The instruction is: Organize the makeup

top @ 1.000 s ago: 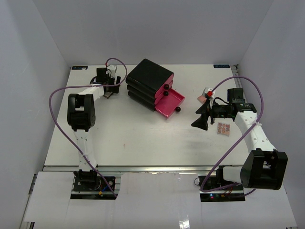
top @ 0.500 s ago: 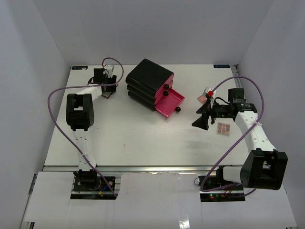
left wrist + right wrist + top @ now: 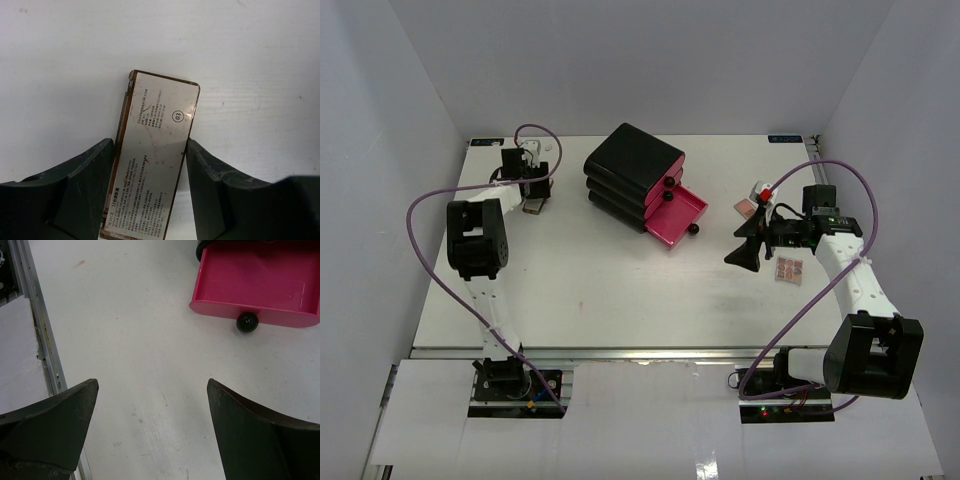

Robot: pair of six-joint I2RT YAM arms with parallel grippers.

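The case (image 3: 157,125) lies flat at the table's (image 3: 260,50) far left, between the left gripper's (image 3: 150,150) fingers. They seem to touch its long edges, but a firm grip is unclear. Such thin edges could slip on lifting. The right gripper (image 3: 152,385) gapes empty.

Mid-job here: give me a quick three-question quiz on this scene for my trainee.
1. True or false: a pink drawer stands open.
2. What sits between the fingers of the left gripper? A lipstick, B case, C bottle.
3. Fill in: the right gripper is ___ and empty.
Key: 1 true; 2 B; 3 open.
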